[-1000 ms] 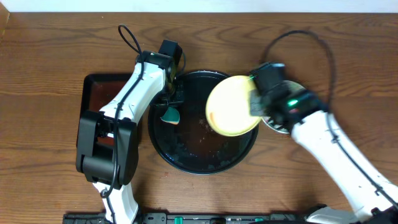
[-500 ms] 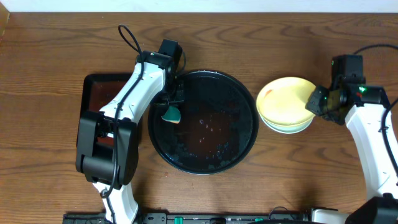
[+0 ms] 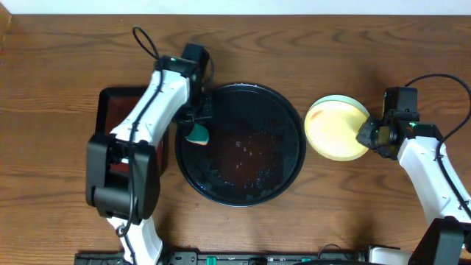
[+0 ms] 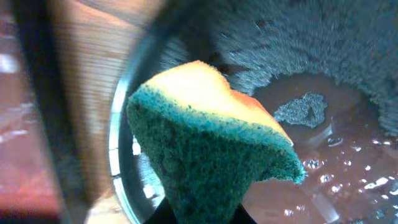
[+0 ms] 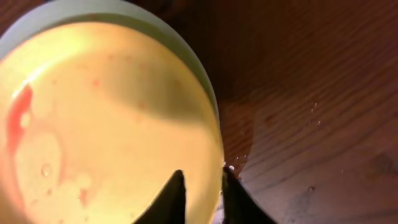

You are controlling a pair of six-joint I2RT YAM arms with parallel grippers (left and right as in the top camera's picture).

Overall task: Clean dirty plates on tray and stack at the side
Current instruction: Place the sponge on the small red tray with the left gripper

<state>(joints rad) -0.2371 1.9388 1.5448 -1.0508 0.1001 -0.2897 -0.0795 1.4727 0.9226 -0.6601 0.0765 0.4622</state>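
Note:
The yellow plate (image 3: 335,129) lies on top of a pale mint-blue plate (image 3: 340,99) on the table, right of the round black tray (image 3: 257,118). It shows a red sauce streak in the right wrist view (image 5: 112,124), with the mint rim (image 5: 124,9) under it. My right gripper (image 3: 366,136) is opening at the yellow plate's right rim, one finger on each side (image 5: 202,186). My left gripper (image 3: 197,124) is shut on a green and yellow sponge (image 3: 197,135) over the tray's left edge. The sponge fills the left wrist view (image 4: 205,143). The tray holds no plate.
The round tray holds murky reddish water with foam (image 4: 301,109). A smaller rectangular black tray (image 3: 110,103) with reddish liquid stands left of it, under the left arm. Water drops lie on the wood by the plates (image 5: 314,115).
My right arm carried the yellow plate from above the tray to the right and lowered it flat onto the mint plate. The left arm with the sponge shifted only slightly.

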